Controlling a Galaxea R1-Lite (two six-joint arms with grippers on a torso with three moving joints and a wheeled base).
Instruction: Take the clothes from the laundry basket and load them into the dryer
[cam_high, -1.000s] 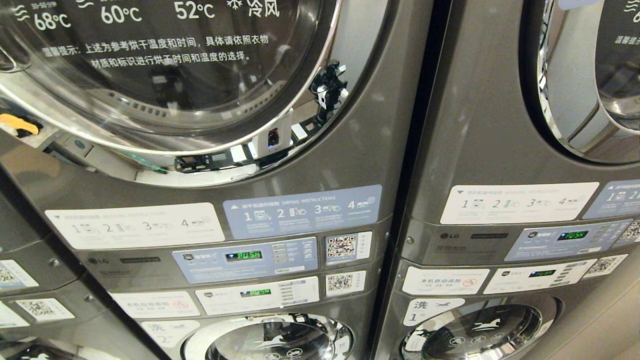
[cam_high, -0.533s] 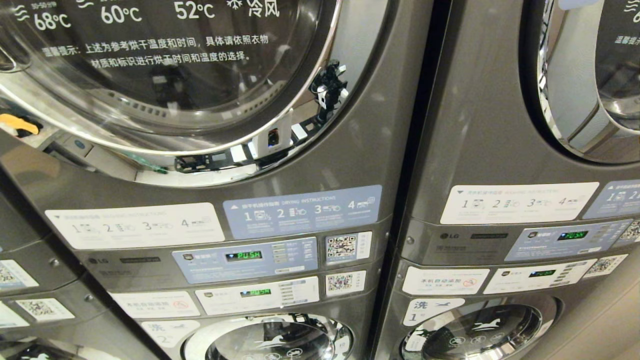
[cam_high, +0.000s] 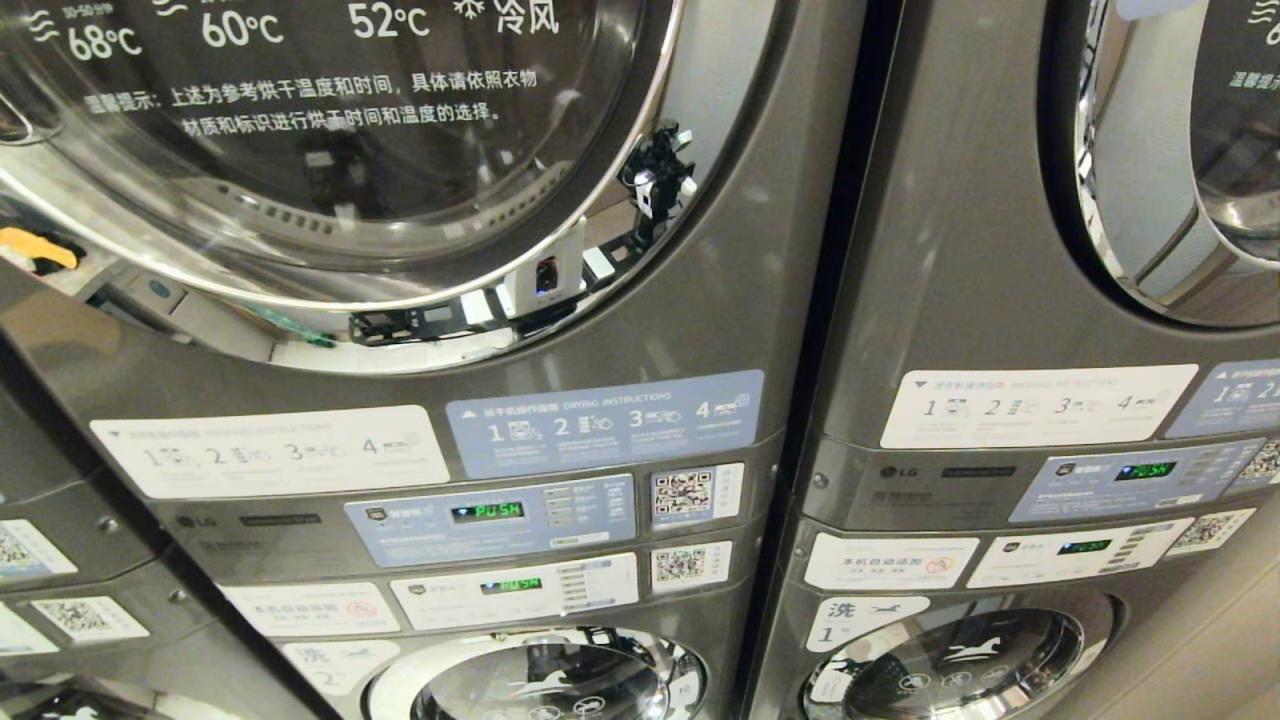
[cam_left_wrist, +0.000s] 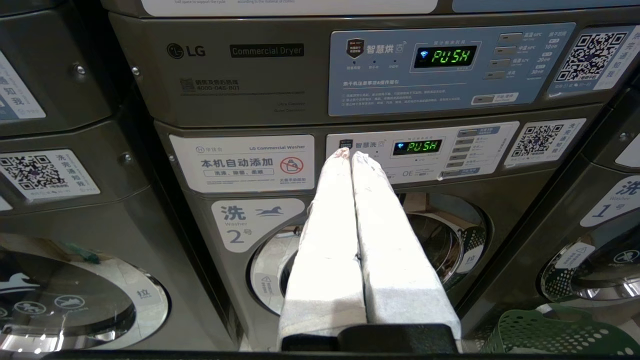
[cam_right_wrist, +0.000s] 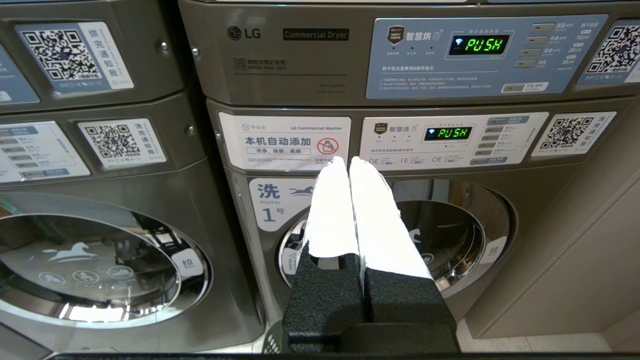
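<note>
Left gripper: 2 long tapered fingers, wrapped in white fabric-like covering with faint grey speckles and a slightly reddish smudge at the tips. Covering looks a little wrinkled along the inner edges. Fingers rise from a flat black base block at the wrist.

Right gripper: 2 fingers of the same tapered shape, covering bright plain white. Lower parts are black with a rough, grainy texture, the left one with a rounded notch where the white begins. Black smooth mount block below them.
</note>
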